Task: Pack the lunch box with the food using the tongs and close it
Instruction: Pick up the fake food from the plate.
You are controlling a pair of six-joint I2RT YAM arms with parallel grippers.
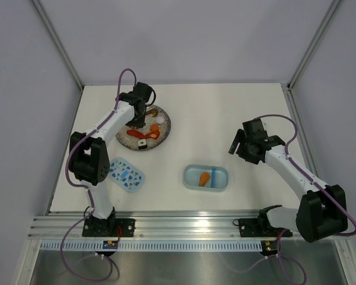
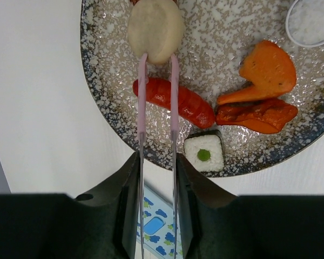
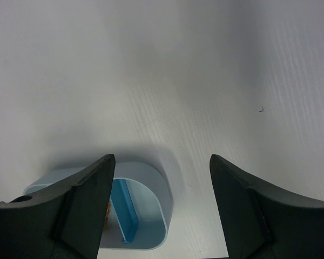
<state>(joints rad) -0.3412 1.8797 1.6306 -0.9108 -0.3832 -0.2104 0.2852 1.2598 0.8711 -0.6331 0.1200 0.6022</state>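
Held: tongs (image 2: 142, 97), clamped in your left jaws, tips straddling a pale round piece (image 2: 155, 27) on the speckled plate (image 2: 105, 81), far left; pinch unclear. A red sausage (image 2: 191, 105) lies under the tong arms, with a rice roll (image 2: 204, 154) and orange pieces (image 2: 267, 67) beside it.
Placed: lunch box (image 1: 224, 177), mid-bench, orange piece (image 1: 204, 177) inside; lid (image 1: 127, 174) near left.
Idle: right jaws, wide open, empty, near its right end, one finger (image 3: 81, 205) hiding part.

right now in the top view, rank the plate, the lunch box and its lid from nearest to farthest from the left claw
From the left claw:
1. plate, right under it, back left
2. lid, front left
3. lunch box, front centre, further right
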